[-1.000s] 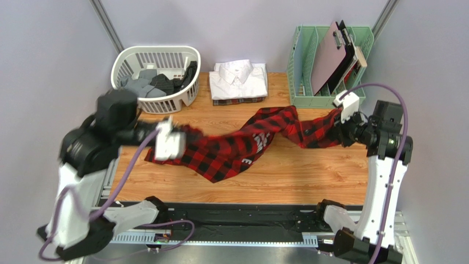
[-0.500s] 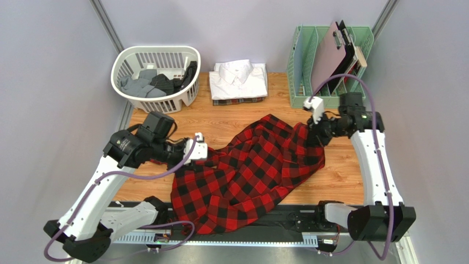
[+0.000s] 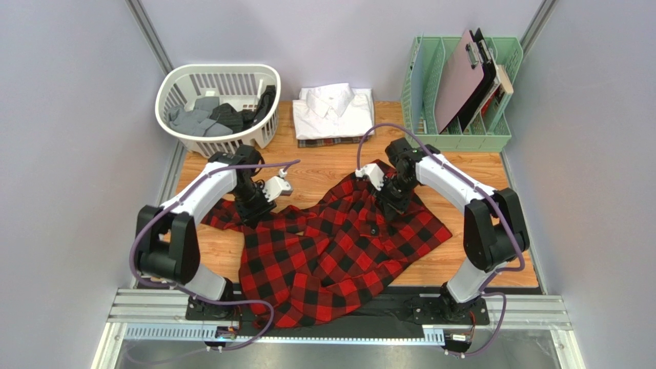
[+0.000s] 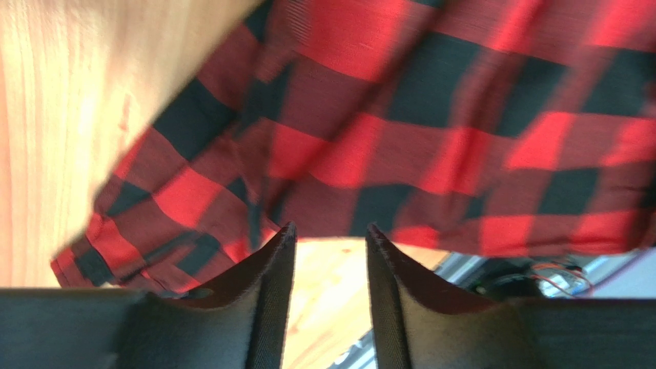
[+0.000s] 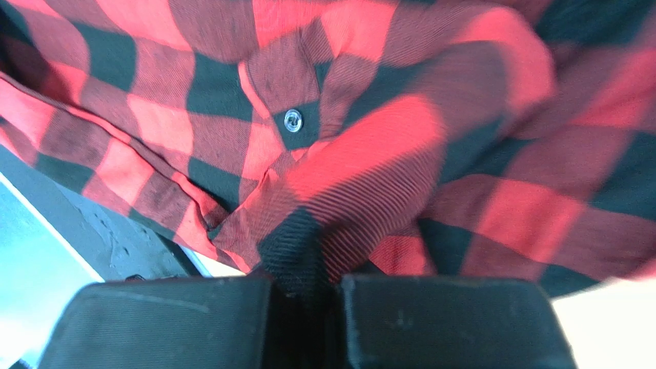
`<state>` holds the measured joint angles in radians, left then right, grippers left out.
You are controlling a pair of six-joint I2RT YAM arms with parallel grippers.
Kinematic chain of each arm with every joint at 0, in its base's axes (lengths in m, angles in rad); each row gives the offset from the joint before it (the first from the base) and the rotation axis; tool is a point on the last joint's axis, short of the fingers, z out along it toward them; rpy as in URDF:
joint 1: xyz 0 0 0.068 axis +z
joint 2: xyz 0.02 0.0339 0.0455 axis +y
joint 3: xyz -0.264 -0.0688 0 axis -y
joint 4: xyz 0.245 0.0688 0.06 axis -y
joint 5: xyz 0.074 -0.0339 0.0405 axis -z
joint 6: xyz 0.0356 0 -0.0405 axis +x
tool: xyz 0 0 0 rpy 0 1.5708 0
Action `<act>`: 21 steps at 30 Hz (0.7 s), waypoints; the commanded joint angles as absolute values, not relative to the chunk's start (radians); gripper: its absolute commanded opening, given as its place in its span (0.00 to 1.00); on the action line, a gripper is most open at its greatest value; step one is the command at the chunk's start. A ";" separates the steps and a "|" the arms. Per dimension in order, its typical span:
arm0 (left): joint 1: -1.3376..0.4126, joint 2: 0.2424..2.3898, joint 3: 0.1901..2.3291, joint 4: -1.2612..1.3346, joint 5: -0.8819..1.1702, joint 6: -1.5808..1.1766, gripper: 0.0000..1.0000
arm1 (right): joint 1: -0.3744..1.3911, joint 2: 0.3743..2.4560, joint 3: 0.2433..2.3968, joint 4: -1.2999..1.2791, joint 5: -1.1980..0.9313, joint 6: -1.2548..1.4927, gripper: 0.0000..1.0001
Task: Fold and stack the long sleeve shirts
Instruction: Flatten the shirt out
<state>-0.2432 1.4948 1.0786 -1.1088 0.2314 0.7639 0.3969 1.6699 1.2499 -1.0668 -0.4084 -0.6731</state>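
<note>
The red-and-black checked flannel shirt lies spread across the wooden table, its lower part hanging over the near edge. My left gripper hovers at the shirt's left sleeve end; in the left wrist view it is open, bare wood showing between its fingers, the flannel just beyond the tips. My right gripper is low on the shirt's upper middle and is shut on a fold of flannel near a button. A folded white shirt rests on a dark plaid one at the back.
A white laundry basket with dark clothes stands at the back left. A green file rack holding clipboards stands at the back right. Grey walls enclose the table on three sides.
Both arms came down, the right one swinging inward, laying the stretched flannel shirt out on the table. My left gripper opened and let go of the sleeve; the right one kept its grip.
</note>
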 commanded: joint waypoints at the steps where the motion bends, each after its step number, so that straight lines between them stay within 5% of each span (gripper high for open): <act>1: -0.239 1.645 1.149 -1.009 0.152 0.742 0.50 | 0.410 1.631 1.154 -1.065 -0.365 -0.672 0.00; 8: -0.287 1.887 1.333 -1.006 0.121 0.750 0.50 | 0.413 1.658 1.051 -1.022 -0.321 -0.649 0.00; 12: -0.311 1.986 1.426 -1.055 0.130 0.755 0.29 | 0.413 1.709 1.069 -1.003 -0.330 -0.617 0.00; 15: -0.307 2.051 1.520 -1.101 0.166 0.753 0.00 | 0.408 1.732 1.084 -0.994 -0.325 -0.601 0.00; 21: -0.252 2.157 1.823 -1.273 0.355 0.784 0.01 | 0.353 1.764 1.147 -1.002 -0.330 -0.589 0.00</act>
<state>-0.2966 2.1323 1.6409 -1.1240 0.1970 0.7483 0.3897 1.7485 1.0737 -1.0267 -0.3340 -0.6235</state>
